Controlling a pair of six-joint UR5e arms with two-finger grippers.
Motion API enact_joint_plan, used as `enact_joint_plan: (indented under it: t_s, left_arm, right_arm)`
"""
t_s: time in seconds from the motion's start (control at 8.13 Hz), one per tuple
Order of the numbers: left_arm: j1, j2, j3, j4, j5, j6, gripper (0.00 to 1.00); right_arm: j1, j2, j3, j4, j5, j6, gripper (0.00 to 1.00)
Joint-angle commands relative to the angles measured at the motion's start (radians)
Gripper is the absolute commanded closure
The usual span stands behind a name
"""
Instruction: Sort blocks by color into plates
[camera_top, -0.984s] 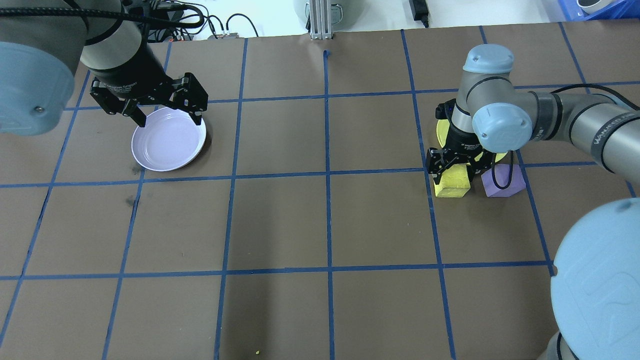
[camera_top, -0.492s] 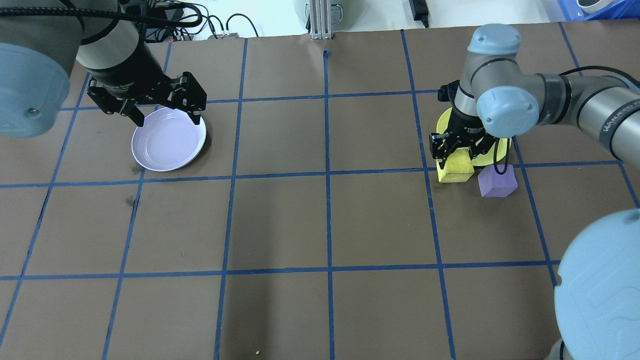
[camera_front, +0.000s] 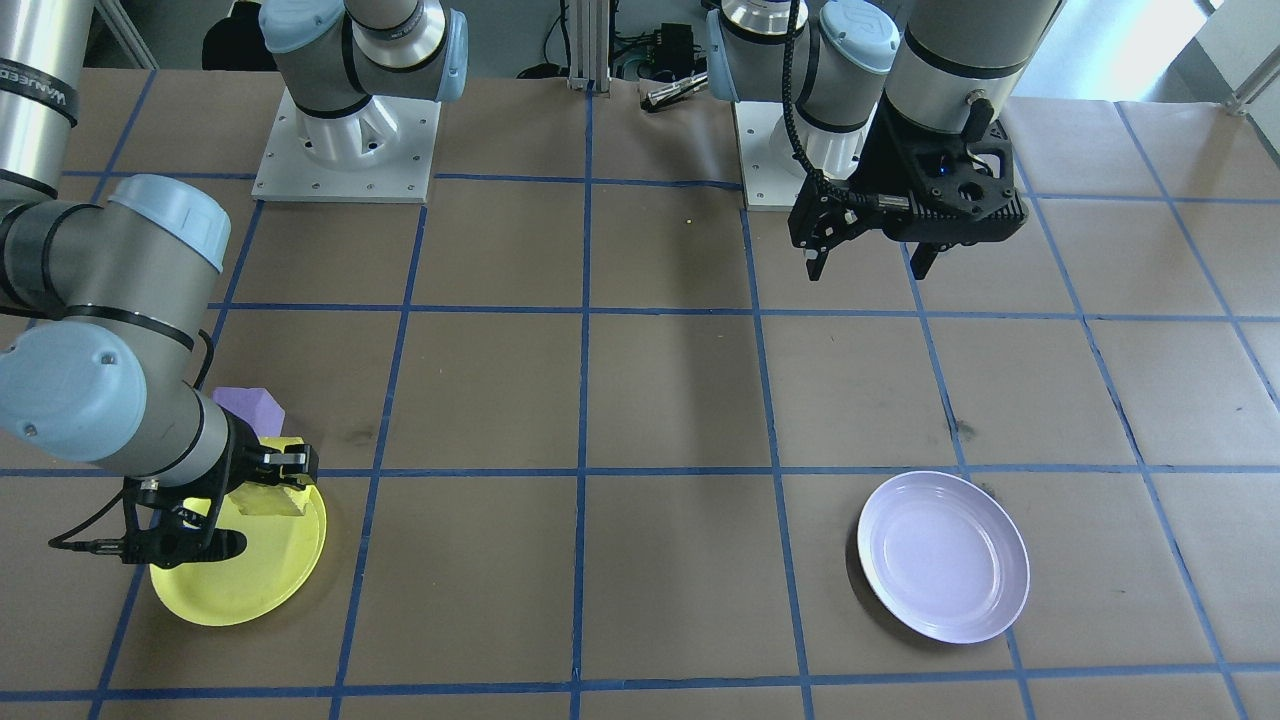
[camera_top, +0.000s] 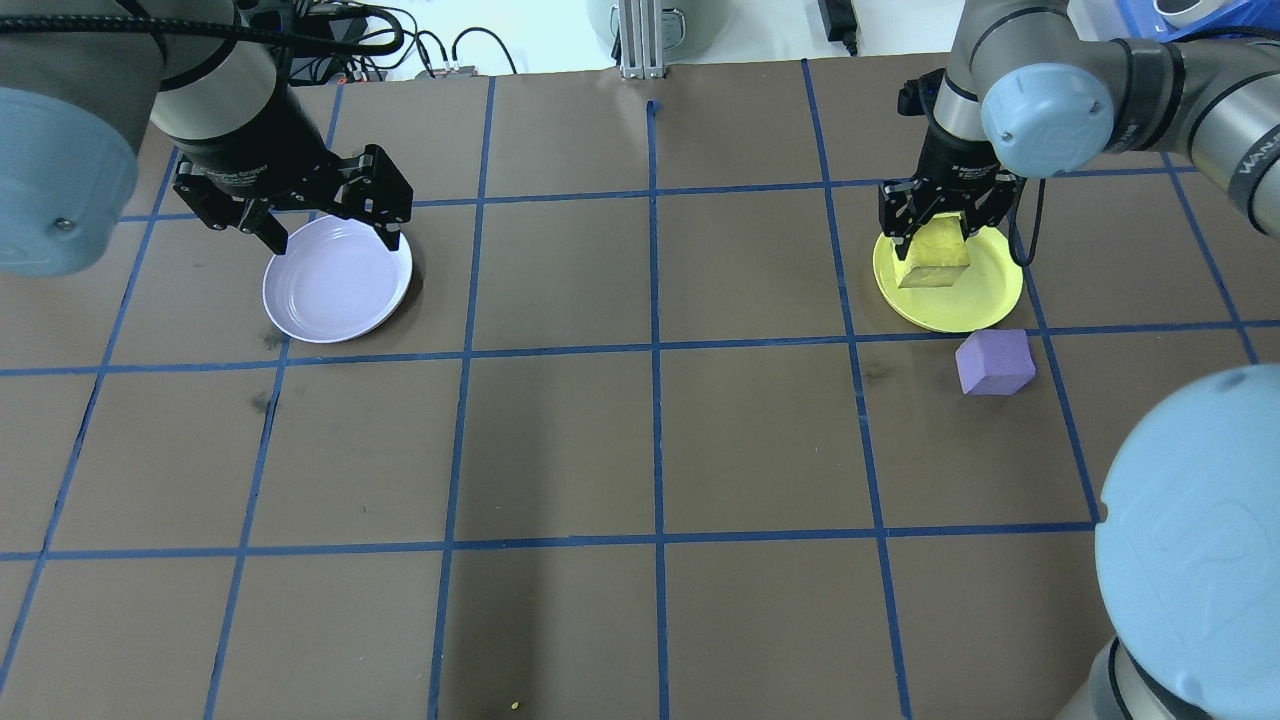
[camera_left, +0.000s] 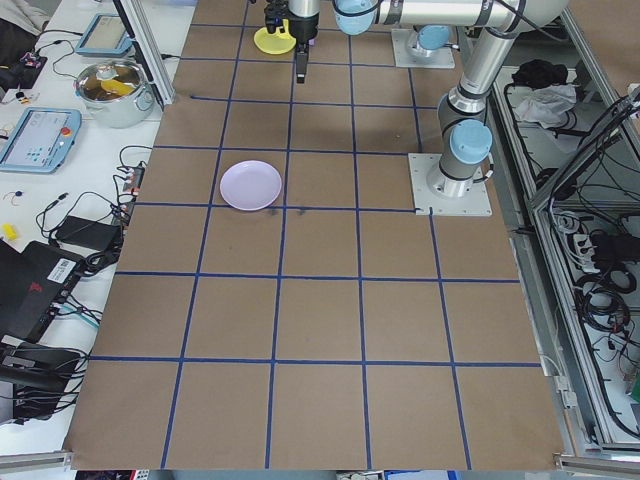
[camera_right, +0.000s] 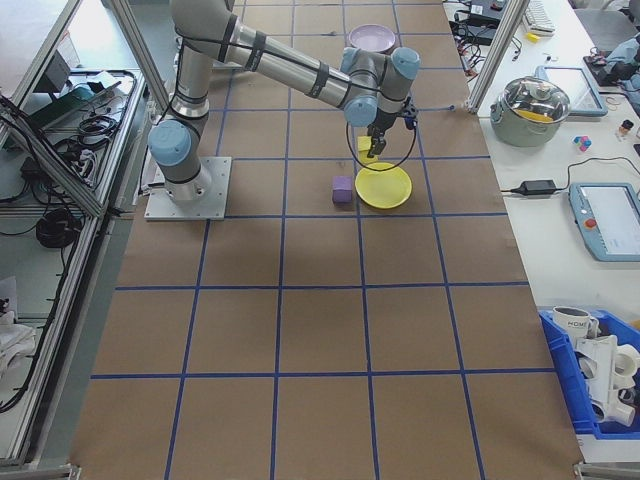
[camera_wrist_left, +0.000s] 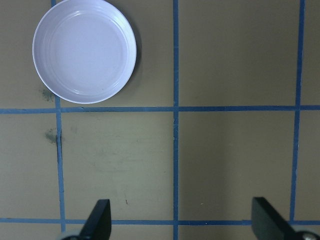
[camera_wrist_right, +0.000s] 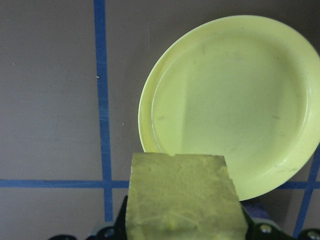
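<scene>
Right end effector (camera_top: 935, 240) is clamped on the yellow block (camera_top: 937, 262), held above the yellow plate (camera_top: 985, 298); purple block (camera_top: 992, 362) sits on the worktop beside it; left end effector (camera_top: 322, 222), fingers apart, hovers near the lavender plate (camera_top: 335, 285)

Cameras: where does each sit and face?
Front: across table, facing robot; both bases.
Overhead: behind robot, looking down; both arms.
Left side: table's left end; left arm.
Right side: table's right end; right arm.
Left wrist: down at pale plate; its fingers.
Right wrist: down at yellow plate; held yellow block.
Front and overhead share both plates.
</scene>
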Motion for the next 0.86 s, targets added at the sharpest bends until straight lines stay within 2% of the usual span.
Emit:
enact_joint_plan:
  t_s: [0.0,0.12,0.37,0.61,0.74]
  left_arm:
    - [0.000,-0.002,-0.001,0.001,0.001,0.000,0.00]
    - [0.000,-0.003,-0.001,0.001,-0.001,0.000,0.00]
    - [0.000,-0.002,-0.001,0.001,-0.001,0.000,0.00]
    - [0.000,-0.003,-0.001,0.001,-0.001,0.000,0.00]
    - [0.000,-0.002,-0.001,0.001,-0.001,0.000,0.00]
  right_arm:
    - [-0.078,0.069,-0.046,-0.013,0.008,-0.022,0.36]
    - [-0.078,0.084,-0.052,-0.022,0.016,-0.019,0.35]
    - [-0.078,0.110,-0.051,-0.044,0.016,-0.013,0.00]
    - [-0.078,0.100,-0.051,-0.044,0.017,-0.016,0.00]
    - [-0.080,0.068,-0.051,-0.028,0.017,-0.021,0.00]
